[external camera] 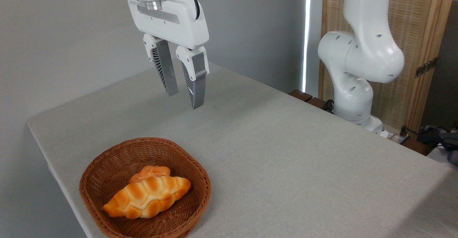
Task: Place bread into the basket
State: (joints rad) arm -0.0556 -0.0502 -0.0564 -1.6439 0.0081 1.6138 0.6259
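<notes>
Grey plain wall fills the background on the left, and a pale grey cloth-covered table (272,152) takes most of the frame. At the right side, behind the table edge, stands the white jointed base of the robot arm (357,73) before a wooden screen with woven panels.

At the lower left of the frame, near the table corner, sits the shallow brown woven wicker basket (107,166) with its thick braided rim. Inside it lies the long braided golden-brown loaf of bread (148,197) with pointed ends and pale cream sides. It lies slanted, one end toward the lower left, the other toward the right of the basket. Just behind the loaf, touching it, a small round orange bun (148,172) is partly hidden.

At the upper centre-left of the frame hangs the white two-finger gripper (183,100) with grey ribbed fingers (166,71). It is well above the table and well apart from the basket. Its fingers are spread with a clear gap between them, and they hold nothing.
</notes>
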